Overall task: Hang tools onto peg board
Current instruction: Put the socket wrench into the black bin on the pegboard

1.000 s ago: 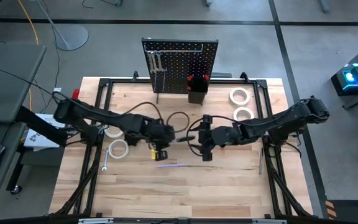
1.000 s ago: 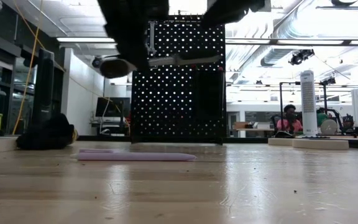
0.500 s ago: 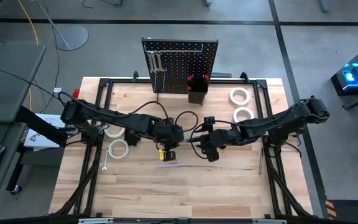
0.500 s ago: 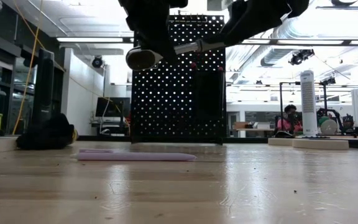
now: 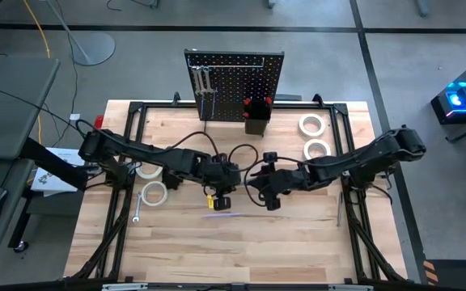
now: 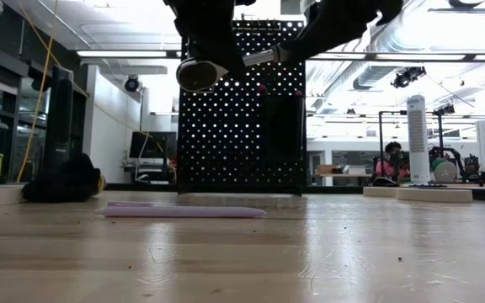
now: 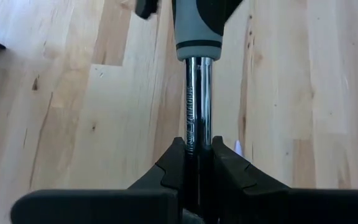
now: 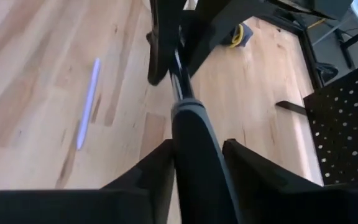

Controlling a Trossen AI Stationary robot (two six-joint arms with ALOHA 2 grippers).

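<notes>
A screwdriver with a black-and-grey handle (image 8: 194, 140) and a chrome shaft (image 7: 197, 87) hangs above the middle of the table, between my two grippers. My left gripper (image 5: 231, 179) is shut on the shaft and my right gripper (image 5: 255, 184) is closing on the handle. In the low view the shaft (image 6: 259, 57) slants in front of the peg board (image 6: 241, 109). The peg board (image 5: 233, 85) stands upright at the table's far edge with wrenches (image 5: 203, 81) hanging on it and a small bin (image 5: 256, 121). My left gripper pinches the chrome shaft (image 7: 197, 140) between its two fingers, a little way back from the handle. The fingers run along the shaft. The screwdriver is clear of the table. My right gripper has the handle (image 8: 191, 155) between its two fingers (image 8: 160, 171), which lie along it, coming from the table's right side. The handle's butt end is hidden between the fingers.
A thin purple stick (image 5: 221, 214) lies on the table just near of the grippers. White tape rolls lie at the left (image 5: 154, 192) and the far right (image 5: 311, 124), (image 5: 317, 149). A wrench (image 5: 136, 212) lies near the left frame rail.
My left gripper has carried the screwdriver toward the table's right and a little up, and the shaft now slants instead of lying level. My right gripper has come down a little and is closing on the handle.
</notes>
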